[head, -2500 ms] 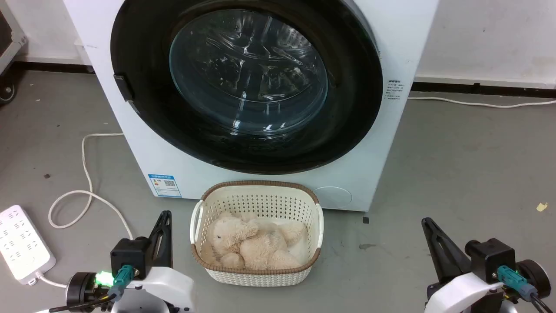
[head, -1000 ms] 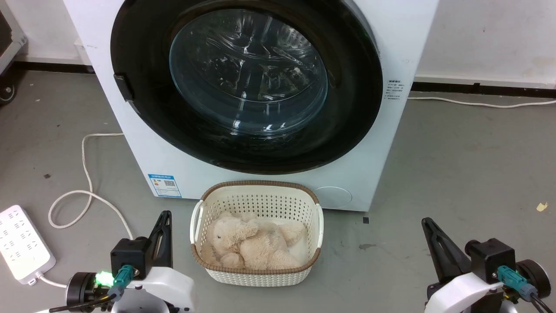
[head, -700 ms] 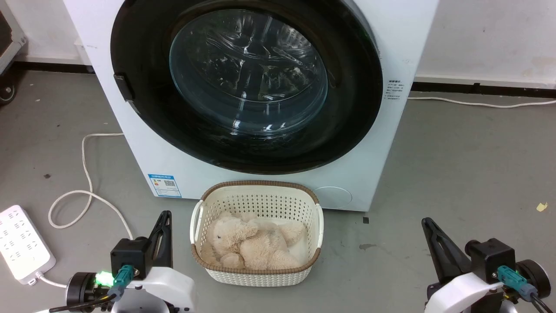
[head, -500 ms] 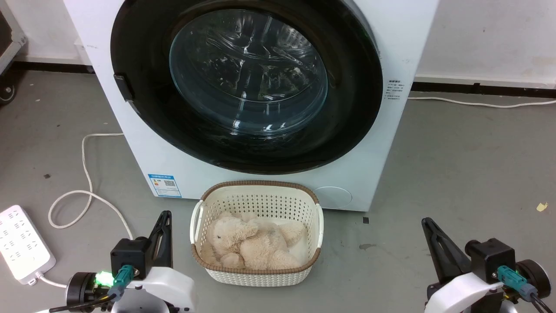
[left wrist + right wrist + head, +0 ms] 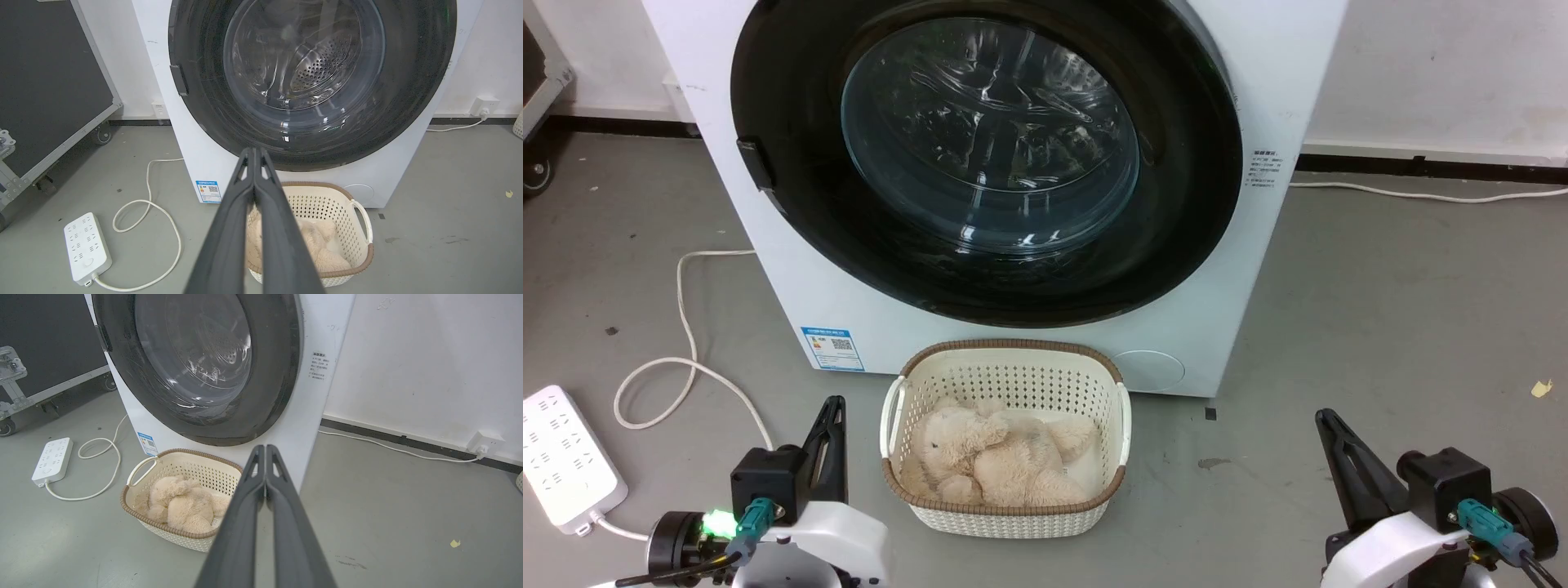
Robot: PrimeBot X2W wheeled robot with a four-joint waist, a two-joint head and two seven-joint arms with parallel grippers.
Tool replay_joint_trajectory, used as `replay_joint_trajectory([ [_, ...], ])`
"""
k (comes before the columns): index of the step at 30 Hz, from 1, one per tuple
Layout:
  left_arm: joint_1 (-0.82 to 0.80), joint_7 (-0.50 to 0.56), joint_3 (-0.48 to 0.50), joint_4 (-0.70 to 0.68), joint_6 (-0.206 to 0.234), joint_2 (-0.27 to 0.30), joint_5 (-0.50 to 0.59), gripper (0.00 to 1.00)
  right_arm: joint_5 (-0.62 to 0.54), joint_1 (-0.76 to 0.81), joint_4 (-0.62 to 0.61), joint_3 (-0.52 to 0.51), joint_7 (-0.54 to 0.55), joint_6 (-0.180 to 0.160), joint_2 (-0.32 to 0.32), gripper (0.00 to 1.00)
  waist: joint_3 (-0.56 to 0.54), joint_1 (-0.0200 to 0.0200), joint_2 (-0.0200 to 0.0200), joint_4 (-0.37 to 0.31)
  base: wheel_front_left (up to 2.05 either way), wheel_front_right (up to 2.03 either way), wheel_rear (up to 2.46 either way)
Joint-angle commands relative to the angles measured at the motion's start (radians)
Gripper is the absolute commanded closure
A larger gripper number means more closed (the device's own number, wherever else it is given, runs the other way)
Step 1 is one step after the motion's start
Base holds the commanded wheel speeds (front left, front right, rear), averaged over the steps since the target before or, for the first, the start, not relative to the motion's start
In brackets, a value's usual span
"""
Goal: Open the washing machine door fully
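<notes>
The washing machine door (image 5: pixel 792 122) is a big glossy black disc with a bulging clear glass centre, lying flat against the white machine (image 5: pixel 1290 73). A small black handle tab (image 5: pixel 754 163) sits on its left rim. The same door (image 5: pixel 204 53) fills the upper left wrist view, and the door (image 5: pixel 269 355) appears at an angle in the right wrist view. My left gripper (image 5: pixel 833 406) rests low at the lower left, shut and empty. My right gripper (image 5: pixel 1325 416) rests low at the lower right, also shut and empty. Both are far below the door.
A cream basket (image 5: pixel 1005 359) holding a beige plush toy (image 5: pixel 996 461) stands on the grey floor right before the machine. A white power strip (image 5: pixel 564 457) and its looping cable (image 5: pixel 686 359) lie at the left. A black wheeled case (image 5: pixel 49 81) stands further left.
</notes>
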Motion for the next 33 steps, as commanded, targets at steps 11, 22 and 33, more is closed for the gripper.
replay_joint_trajectory([
  [11, 0.000, 0.000, 0.000, 0.000, 0.000, 0.000, 0.000, 0.00, 0.001, 0.000, 0.000, 0.000, 0.000, 0.000, 0.000, 0.00, 0.000, 0.0000, 0.0000, 0.000, 0.00, 0.00, 0.00],
  [22, 0.003, -0.017, -0.008, 0.009, -0.003, 0.000, -0.001, 0.00, 0.017, 0.006, 0.004, -0.006, -0.018, 0.000, 0.000, 0.00, 0.003, 0.0000, 0.0000, 0.000, 0.00, 0.00, 0.00],
  [33, -0.004, -0.041, -0.023, 0.014, -0.003, 0.000, -0.003, 0.00, 0.022, -0.001, -0.011, -0.009, -0.041, 0.000, -0.001, 0.00, 0.030, 0.0000, 0.0000, 0.005, 0.00, 0.00, 0.00],
])
